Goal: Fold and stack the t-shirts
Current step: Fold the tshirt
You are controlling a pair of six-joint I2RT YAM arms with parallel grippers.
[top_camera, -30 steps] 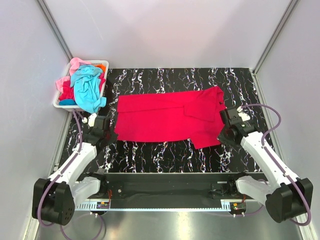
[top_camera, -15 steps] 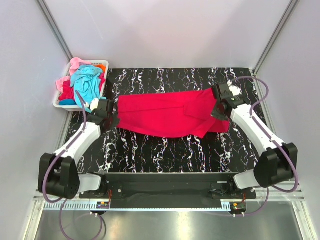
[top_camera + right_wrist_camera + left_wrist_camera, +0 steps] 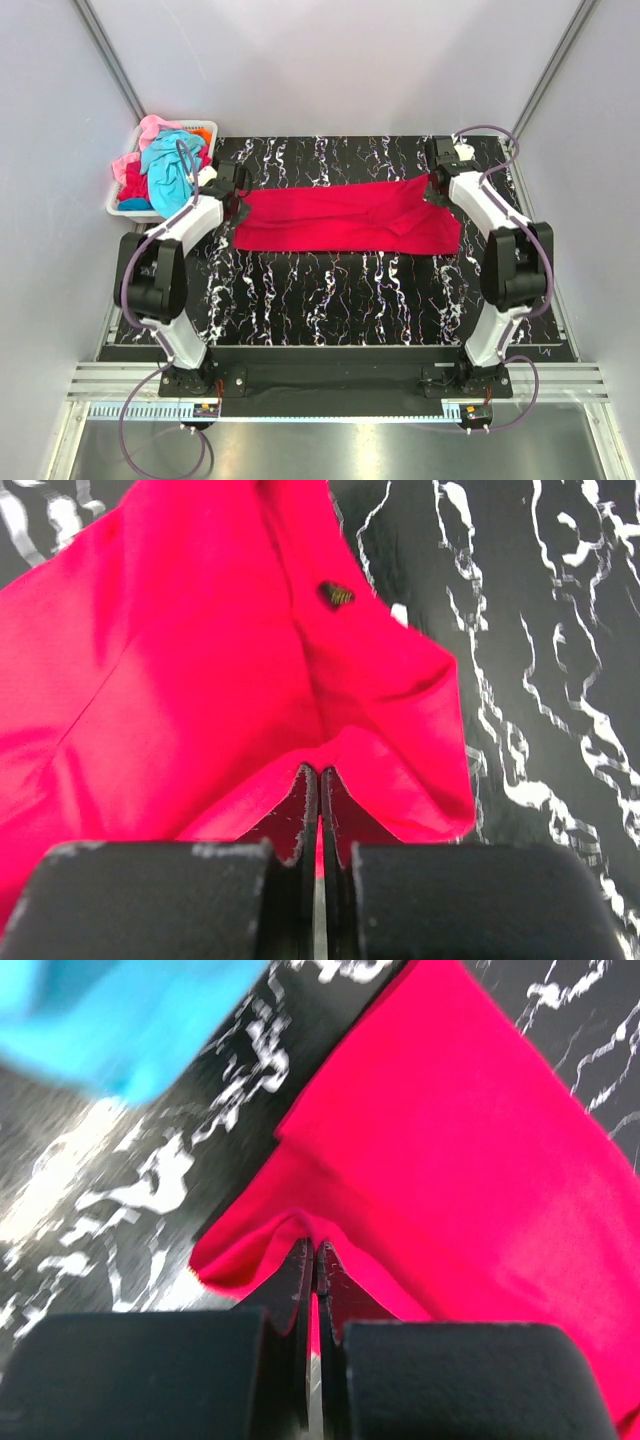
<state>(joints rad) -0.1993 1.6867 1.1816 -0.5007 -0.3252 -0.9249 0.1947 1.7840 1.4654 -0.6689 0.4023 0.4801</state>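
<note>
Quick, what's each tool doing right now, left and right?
Left tool: closed, pinching the left end of the red t-shirt.
Right tool: closed, pinching the same shirt's right end.

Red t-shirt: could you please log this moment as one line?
left gripper: shut on red t-shirt | right gripper: shut on red t-shirt | basket: other t-shirts inside

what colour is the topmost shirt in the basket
The topmost shirt is turquoise, clearest in the top external view.
</note>
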